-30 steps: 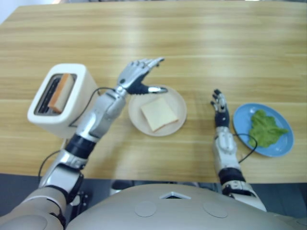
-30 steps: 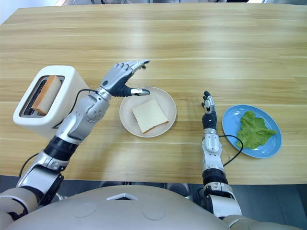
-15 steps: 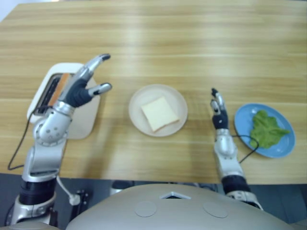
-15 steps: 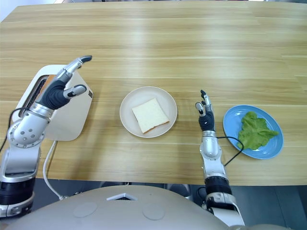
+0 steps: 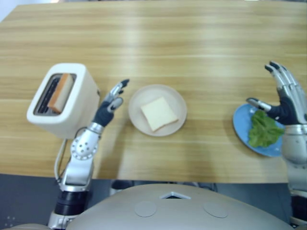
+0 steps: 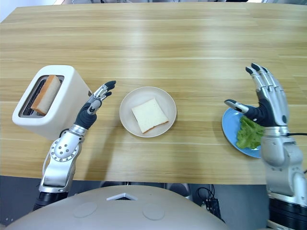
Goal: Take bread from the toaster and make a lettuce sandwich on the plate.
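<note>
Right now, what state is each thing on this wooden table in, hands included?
White toaster: upright, one browned slice standing in its slot.
Round beige plate: holds one white bread slice, lying flat.
Blue plate: holds a green lettuce leaf.
Left hand: open, empty, between toaster and beige plate.
Right hand: open, empty, by the blue plate.

Matt wood-grain table (image 6: 192,43); smooth cream toaster (image 6: 57,108); glossy blue plate (image 6: 231,129).

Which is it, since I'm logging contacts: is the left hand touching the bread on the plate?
Apart. The right eye view shows bare table and plate rim between the left hand and the bread.
</note>
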